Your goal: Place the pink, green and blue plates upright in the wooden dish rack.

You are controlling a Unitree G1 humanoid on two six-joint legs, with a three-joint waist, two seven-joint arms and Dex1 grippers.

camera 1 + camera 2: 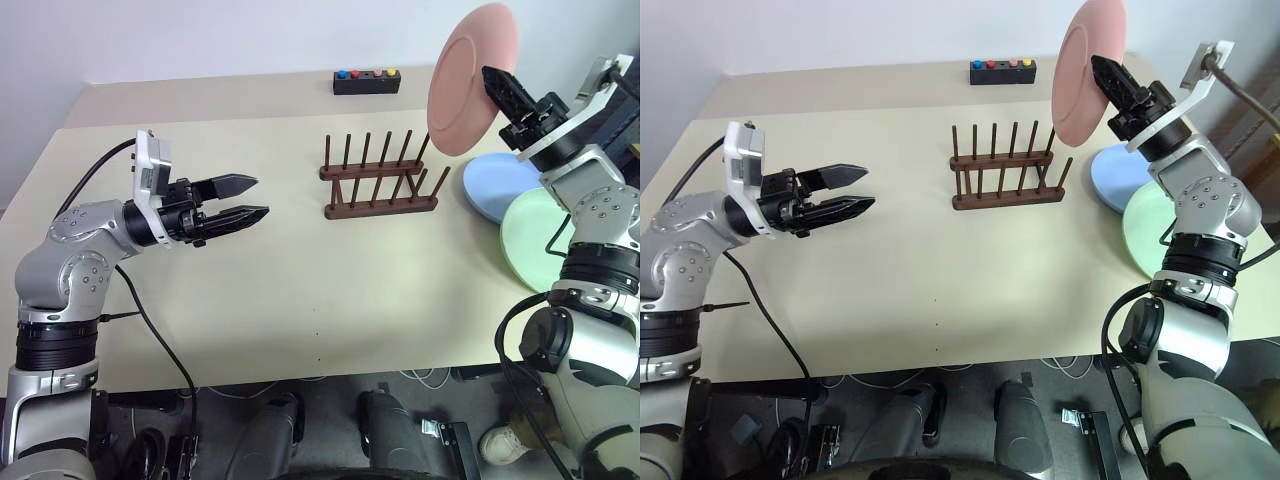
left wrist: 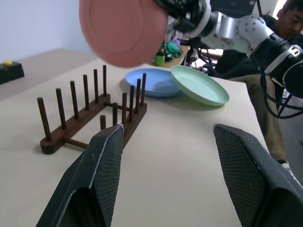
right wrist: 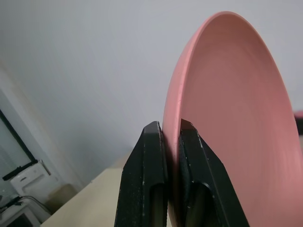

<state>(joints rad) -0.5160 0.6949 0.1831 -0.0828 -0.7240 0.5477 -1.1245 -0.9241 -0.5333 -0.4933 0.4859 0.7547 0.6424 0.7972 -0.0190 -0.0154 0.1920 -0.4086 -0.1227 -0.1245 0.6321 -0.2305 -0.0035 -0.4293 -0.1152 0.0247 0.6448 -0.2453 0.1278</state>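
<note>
Behind the pink plate (image 2: 124, 29), rack (image 2: 90, 113) pegs (partly hidden).

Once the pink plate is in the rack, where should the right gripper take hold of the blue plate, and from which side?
Probably at the rim, fingers above and below it. The blue plate lies flat on the table, so only the thin edge can be pinched. The green plate overlaps its near side, and the wooden dish rack stands to its left; the far-right rim looks free.
</note>
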